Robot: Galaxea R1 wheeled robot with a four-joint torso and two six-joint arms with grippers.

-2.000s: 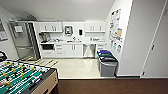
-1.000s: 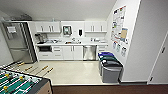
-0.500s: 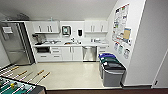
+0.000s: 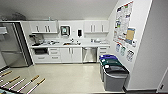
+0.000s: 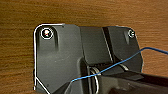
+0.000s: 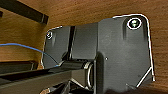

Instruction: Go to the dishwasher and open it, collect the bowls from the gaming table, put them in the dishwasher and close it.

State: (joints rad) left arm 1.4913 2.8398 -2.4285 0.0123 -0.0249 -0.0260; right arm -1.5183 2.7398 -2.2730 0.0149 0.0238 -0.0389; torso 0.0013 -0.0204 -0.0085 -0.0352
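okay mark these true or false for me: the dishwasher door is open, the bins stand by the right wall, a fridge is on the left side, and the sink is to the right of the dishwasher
1. The dishwasher door is open. False: it is shut.
2. The bins stand by the right wall. True.
3. A fridge is on the left. True.
4. The sink is right of the dishwasher. False: it is to its left.

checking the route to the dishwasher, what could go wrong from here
The bins stand along the right wall, just right of the line to the dishwasher; drifting right could clip them. The foosball rods jut in at the lower left, so swinging wide that way may catch a handle. The dishwasher sits between white cabinet doors and drawers; stopping off-centre could make reaching its handle awkward.
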